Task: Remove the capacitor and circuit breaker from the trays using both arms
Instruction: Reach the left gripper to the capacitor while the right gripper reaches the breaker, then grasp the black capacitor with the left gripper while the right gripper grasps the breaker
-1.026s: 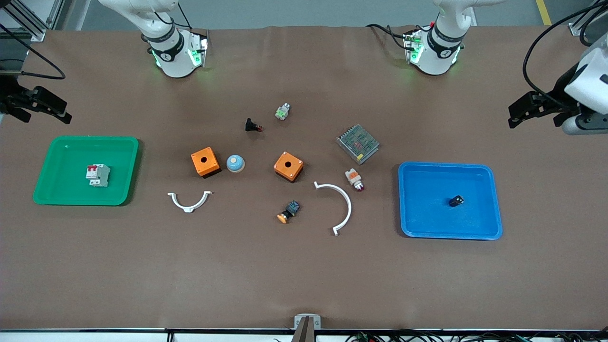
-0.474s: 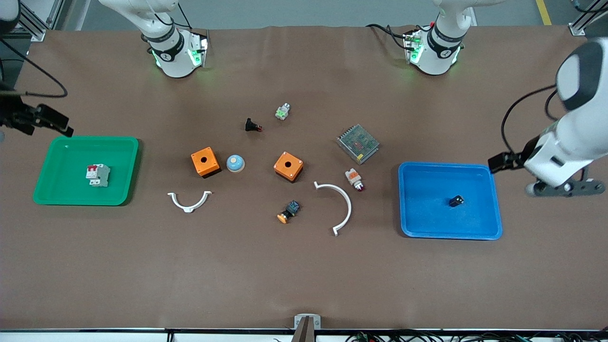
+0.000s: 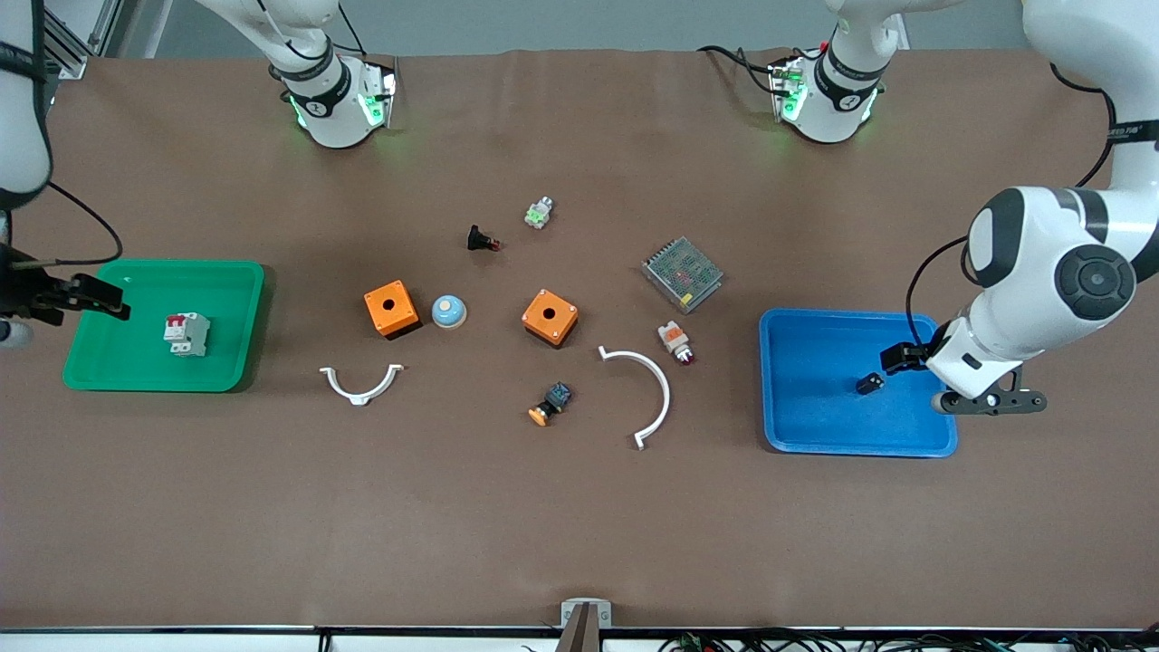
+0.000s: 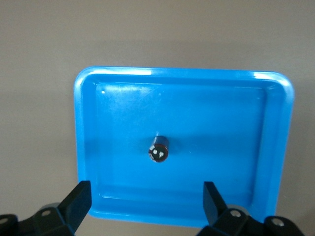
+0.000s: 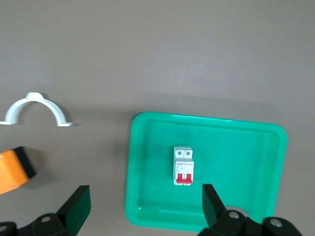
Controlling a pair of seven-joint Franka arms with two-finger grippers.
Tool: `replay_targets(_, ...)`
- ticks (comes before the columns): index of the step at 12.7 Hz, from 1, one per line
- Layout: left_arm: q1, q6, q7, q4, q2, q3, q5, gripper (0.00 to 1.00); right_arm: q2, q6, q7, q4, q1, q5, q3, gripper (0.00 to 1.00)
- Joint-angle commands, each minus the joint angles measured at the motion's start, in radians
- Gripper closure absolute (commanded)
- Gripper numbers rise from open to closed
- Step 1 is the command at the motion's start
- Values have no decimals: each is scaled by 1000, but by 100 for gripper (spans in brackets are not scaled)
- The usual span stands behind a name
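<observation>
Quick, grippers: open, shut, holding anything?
Left gripper: open, empty, over the blue tray.
Right gripper: open, empty, over the green tray's edge.

My left gripper [image 4: 142, 206] hangs wide open over the blue tray [image 4: 86, 147]; only the capacitor [image 4: 158, 148], near the middle, lies on its floor. My right gripper [image 5: 142, 206] gapes over the green tray [image 5: 147, 196], breaker [image 5: 183, 165] alone inside.

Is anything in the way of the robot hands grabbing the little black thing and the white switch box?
Nothing visible is. The capacitor lies alone in the blue tray, with the open left gripper over that tray. The circuit breaker lies alone in the green tray, with the open right gripper over its edge.
</observation>
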Motion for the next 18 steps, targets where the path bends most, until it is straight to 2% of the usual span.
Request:
replay_targets(1,23,115,2,-63,39,-5,10,0,3,172,-93,-163,-48,-9,13,0)
replay_targets(8,35,194,0,-58,171,-5,10,0,199,506,-259,-318,-186,-11,13,0)
replay_targets(10,35,197,0,-52,196,-5,9,0,251,546,-258,-318,-196,-11,13,0)
replay_targets(13,35,208,2,-49,211,-5,10,2,271,553,-245,-318,-205,3,13,3)
replay_targets(14,34,220,2,-49,222,-4,10,3,271,553,-245,-318,-207,5,13,11)
replay_targets(15,34,237,2,-48,231,-4,15,8,271,551,-245,-318,-210,5,13,35)
replay_targets(17,34,255,3,-35,251,0,18,19,270,550,-245,-320,-208,5,13,58)
replay_targets(18,34,255,5,-32,256,-2,18,26,268,548,-245,-320,-208,5,13,64)
